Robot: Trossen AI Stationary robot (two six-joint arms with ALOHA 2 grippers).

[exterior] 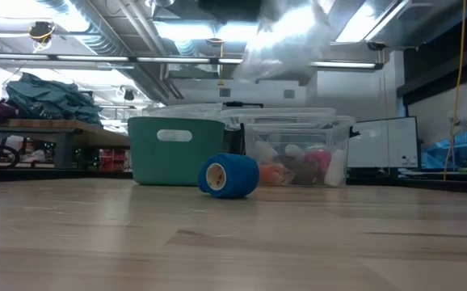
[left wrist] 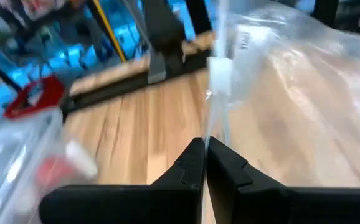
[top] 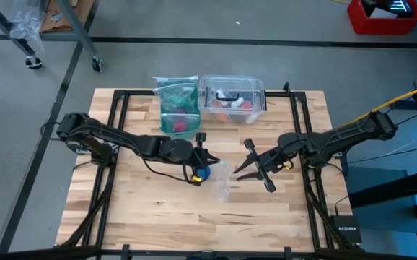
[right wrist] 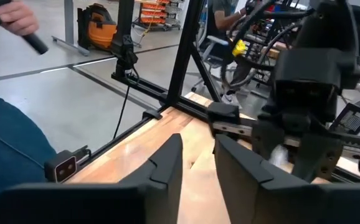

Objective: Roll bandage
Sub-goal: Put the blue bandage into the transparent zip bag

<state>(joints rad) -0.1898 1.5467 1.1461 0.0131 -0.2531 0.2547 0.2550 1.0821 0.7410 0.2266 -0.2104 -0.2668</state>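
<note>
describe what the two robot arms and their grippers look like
Both arms are dark, slim and jointed, with black cables running along them. The left gripper has two black angular fingers tapering to narrow tips; the right gripper has matching broad black fingers. A yellow cable trails behind the right arm.

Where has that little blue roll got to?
The bandage lies on its side near the table's middle in the high view, under the left gripper, in front of the teal bin.
</note>
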